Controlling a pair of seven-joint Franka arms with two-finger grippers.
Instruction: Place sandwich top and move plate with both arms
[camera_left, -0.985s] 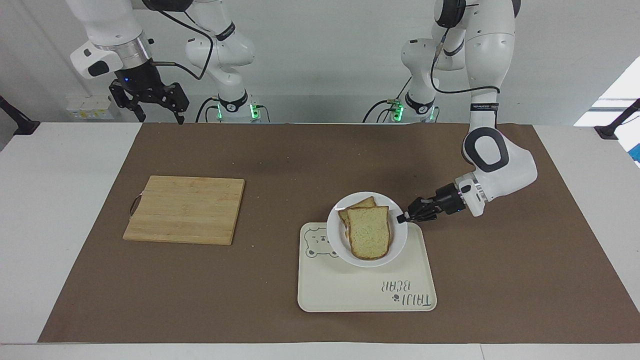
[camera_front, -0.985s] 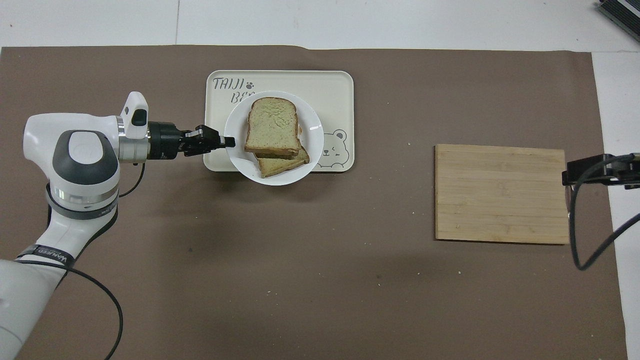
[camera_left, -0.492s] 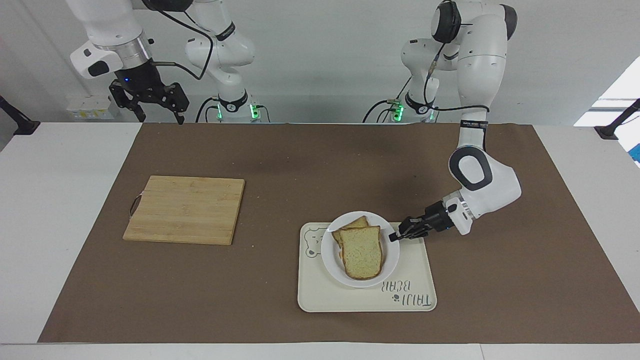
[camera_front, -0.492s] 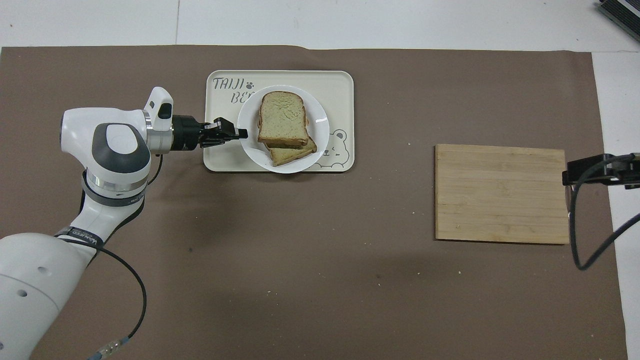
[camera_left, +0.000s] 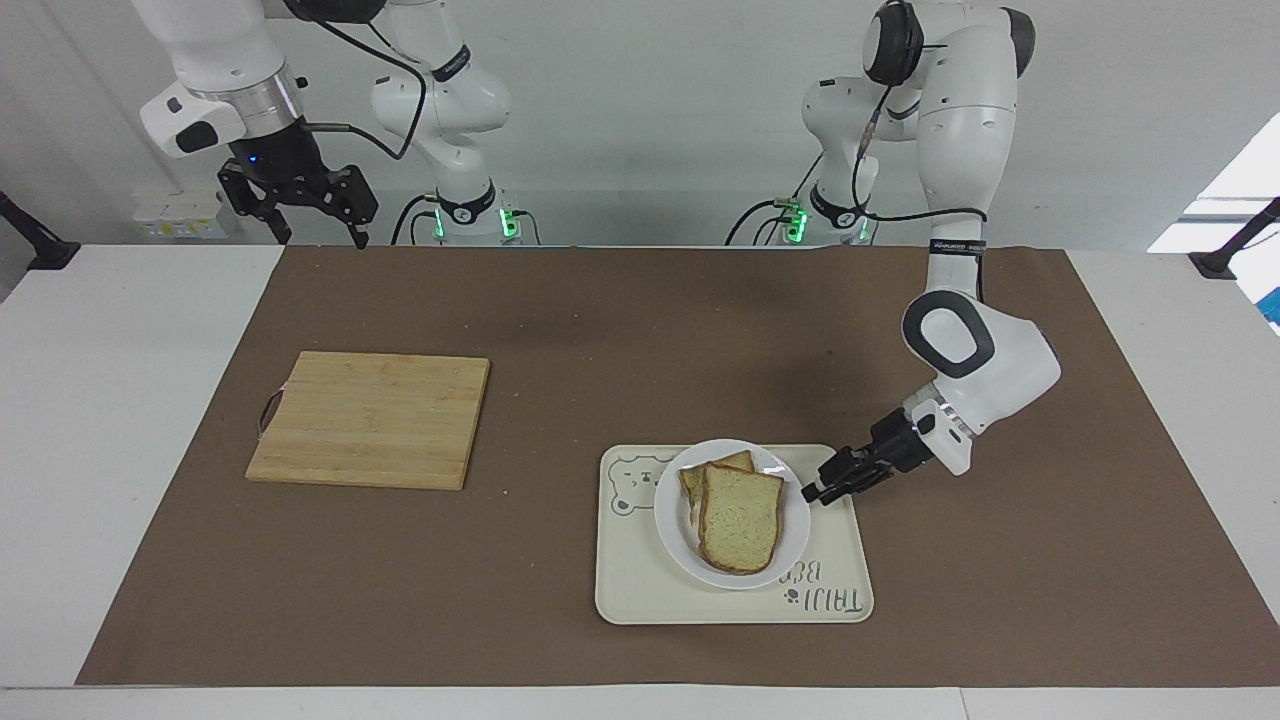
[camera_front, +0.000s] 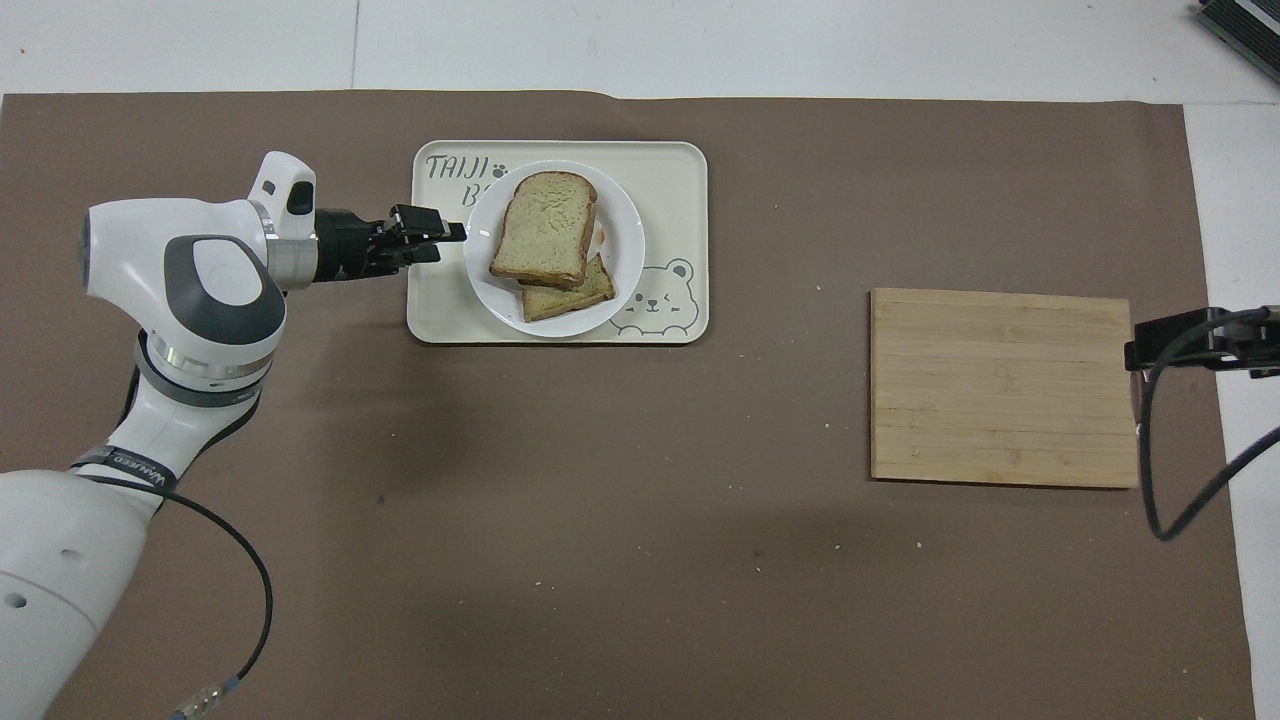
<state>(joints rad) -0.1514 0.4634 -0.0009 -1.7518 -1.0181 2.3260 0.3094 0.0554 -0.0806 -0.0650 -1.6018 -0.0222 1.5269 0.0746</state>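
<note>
The plate (camera_left: 733, 515) sits on the tray (camera_left: 640, 590), just beside the left claw (camera_left: 812, 492), fingers parted.

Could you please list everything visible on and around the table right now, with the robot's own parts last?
plate: one, white, round, on the tray, bearing the bread.
sandwich top: one, pale speckled with brown crust, lying on the lower slice.
lower slice: one, tan, on the plate, mostly covered.
tray: one, cream with a bear drawing, toward the left arm's end of the table.
cutting board: one, light wood, toward the right arm's end.
mat: one, brown, covering the table.
left gripper: one, black, low over the tray beside the plate's rim.
right gripper: one, black, open, raised near its base, waiting.
</note>
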